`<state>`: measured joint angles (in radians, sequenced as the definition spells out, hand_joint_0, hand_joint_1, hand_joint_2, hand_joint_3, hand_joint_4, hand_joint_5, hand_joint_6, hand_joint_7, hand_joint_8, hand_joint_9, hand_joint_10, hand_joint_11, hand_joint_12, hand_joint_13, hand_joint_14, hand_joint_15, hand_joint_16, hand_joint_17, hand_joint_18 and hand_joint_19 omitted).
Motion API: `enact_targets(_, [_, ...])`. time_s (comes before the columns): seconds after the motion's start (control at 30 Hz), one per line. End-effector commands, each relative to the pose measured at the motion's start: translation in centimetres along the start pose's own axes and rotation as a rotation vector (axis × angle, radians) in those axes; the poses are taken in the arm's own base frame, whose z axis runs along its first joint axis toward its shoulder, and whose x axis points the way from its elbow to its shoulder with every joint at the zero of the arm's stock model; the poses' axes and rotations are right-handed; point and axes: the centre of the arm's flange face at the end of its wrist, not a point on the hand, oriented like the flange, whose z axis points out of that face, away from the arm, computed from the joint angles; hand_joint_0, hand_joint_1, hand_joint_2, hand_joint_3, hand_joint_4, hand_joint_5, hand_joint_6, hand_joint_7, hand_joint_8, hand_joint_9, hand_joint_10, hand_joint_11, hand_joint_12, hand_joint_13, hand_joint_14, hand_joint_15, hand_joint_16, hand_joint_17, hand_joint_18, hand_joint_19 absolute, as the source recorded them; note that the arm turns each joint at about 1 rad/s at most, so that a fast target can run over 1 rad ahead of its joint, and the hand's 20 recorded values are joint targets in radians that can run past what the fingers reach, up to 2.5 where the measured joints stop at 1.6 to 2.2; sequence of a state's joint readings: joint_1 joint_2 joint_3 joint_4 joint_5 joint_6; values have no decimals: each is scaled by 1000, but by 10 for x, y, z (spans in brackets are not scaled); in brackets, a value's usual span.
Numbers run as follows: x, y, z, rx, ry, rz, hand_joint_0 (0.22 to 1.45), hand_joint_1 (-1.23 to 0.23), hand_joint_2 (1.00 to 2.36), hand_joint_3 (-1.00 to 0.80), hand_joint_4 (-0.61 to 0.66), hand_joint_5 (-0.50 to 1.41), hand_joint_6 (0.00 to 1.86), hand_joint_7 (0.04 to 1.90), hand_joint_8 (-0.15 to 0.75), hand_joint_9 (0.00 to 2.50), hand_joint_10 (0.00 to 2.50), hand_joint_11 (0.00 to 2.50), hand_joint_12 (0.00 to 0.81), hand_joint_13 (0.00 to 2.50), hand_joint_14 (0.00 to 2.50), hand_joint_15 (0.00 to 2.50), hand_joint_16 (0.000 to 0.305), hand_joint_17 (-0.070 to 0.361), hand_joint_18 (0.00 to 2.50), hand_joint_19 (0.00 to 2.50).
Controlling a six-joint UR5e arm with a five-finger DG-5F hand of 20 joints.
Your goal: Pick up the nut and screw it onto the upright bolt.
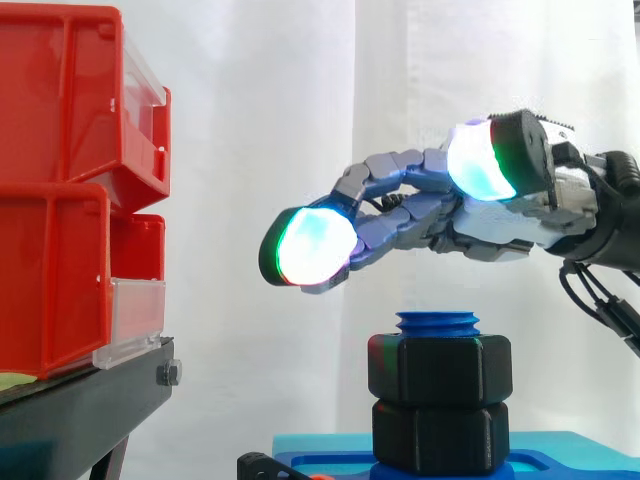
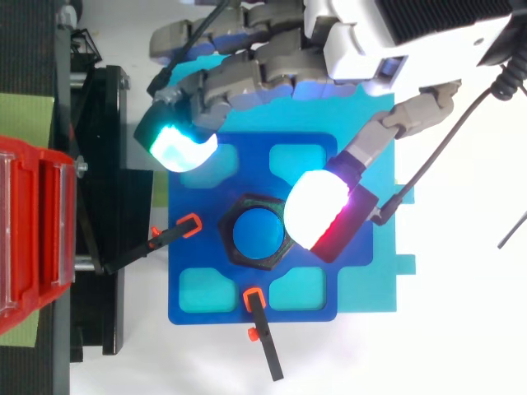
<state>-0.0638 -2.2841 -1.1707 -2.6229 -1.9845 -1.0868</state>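
Low in the middle of the side view stands the blue bolt [image 1: 437, 322], straight up. The black nut [image 1: 440, 368] sits around it, close to its top, and a little blue thread sticks out above the nut. Right under the nut is a second black six-sided piece [image 1: 440, 435], and the two touch. Both stand on a dark blue block [image 2: 226, 309], which lies on a light blue plate [image 2: 370, 280].

From above, the nut [image 2: 226, 237] is a black ring around the round blue bolt [image 2: 257, 233], in the middle of the block. Two thin black clamps with orange tips lie on the block's edges. One clamp [image 2: 177, 233] comes in from the left, the other clamp [image 2: 265, 346] from the bottom.

The hand [image 1: 520, 220] reaches in from the right edge of the side view. It hangs in the air above the nut and does not touch it. Its fingers are stretched out and apart, and they hold nothing. One glowing fingertip [image 1: 315, 245] points left, up and to the left of the nut. In the top view the hand [image 2: 346, 41] comes in from the top edge. One bright pad [image 2: 317, 210] shows just right of the nut.

At the left of the side view are the red bins [image 1: 60, 150] on a black stand [image 1: 80, 410]. Behind it all hangs a white curtain [image 1: 300, 100]
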Motion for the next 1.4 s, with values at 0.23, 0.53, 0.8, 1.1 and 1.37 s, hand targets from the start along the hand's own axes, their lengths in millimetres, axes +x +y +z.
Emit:
enact_targets(0.23, [22, 32, 23, 28, 11, 20, 488, -141, 1000, -500, 233, -151, 504, 969, 235, 480, 0, 0, 322, 174, 0, 0, 41, 93, 0, 0])
enact_targets(0.53, [35, 44, 26, 47, 40, 35, 489, -140, 1000, -500, 232, -154, 503, 926, 240, 476, 0, 0, 324, 172, 0, 0, 42, 94, 0, 0])
enact_targets(0.8, [35, 43, 27, 53, 40, 9, 489, -139, 1000, -500, 230, -152, 503, 914, 240, 478, 0, 0, 325, 174, 0, 0, 42, 95, 0, 0])
enact_targets(1.1, [42, 42, 20, 67, 74, -1, 492, -143, 1000, -500, 243, -133, 504, 1011, 246, 505, 0, 0, 323, 196, 0, 0, 42, 95, 0, 0])
enact_targets(1.37, [53, 40, 16, 63, 69, -1, 493, -147, 1000, -500, 245, -126, 504, 1040, 247, 524, 0, 0, 321, 210, 0, 0, 42, 95, 0, 0])
